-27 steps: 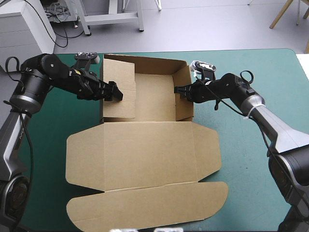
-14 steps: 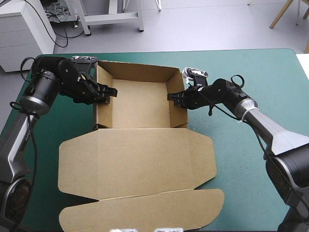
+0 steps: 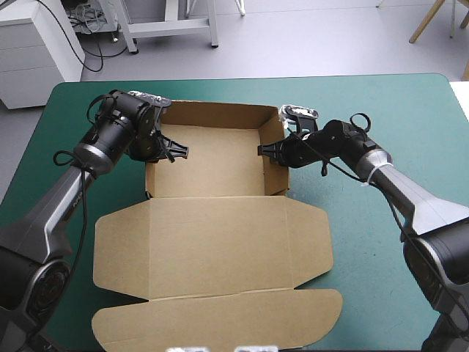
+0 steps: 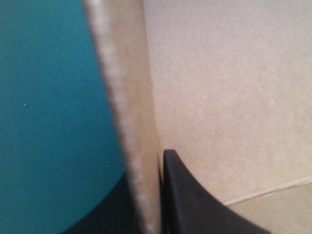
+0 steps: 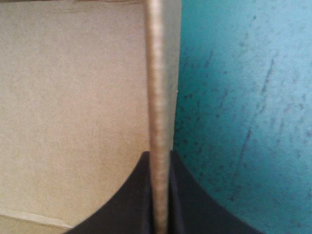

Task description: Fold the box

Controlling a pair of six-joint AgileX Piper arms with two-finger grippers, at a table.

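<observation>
**Both grippers pinch the side walls of the open box**

The brown box (image 3: 212, 165) lies at the middle of the table. Its tray part is toward the far edge, and its lid (image 3: 212, 246) is spread flat on the near side. Three walls of the tray stand up: the far wall (image 3: 212, 116), the left wall (image 3: 150, 176) and the right wall (image 3: 277, 176). On the near side the tray floor meets the lid along a crease. The lid has a rounded wing on each side and a long flap (image 3: 220, 319) at its near end, all lying flat on the teal-green cover (image 3: 366, 110).

The left gripper (image 3: 176, 150) reaches over the left wall about midway along it. It is clamped on that wall. In the left wrist view the wall's edge (image 4: 129, 122) runs up between the two black fingers (image 4: 190, 200), one inside the tray and one outside over the cover (image 4: 48, 97). The gap between the fingers is only as wide as the board.

The right gripper (image 3: 265, 150) meets the right wall from the other side, also about midway along it. In the right wrist view the wall's edge (image 5: 158, 97) stands upright between the black fingers (image 5: 131, 204), which press on it from both sides. The tray floor (image 5: 73, 97) is on one side of the wall and the cover (image 5: 243, 97) on the other.

The two grippers face each other across the tray, well apart.
</observation>
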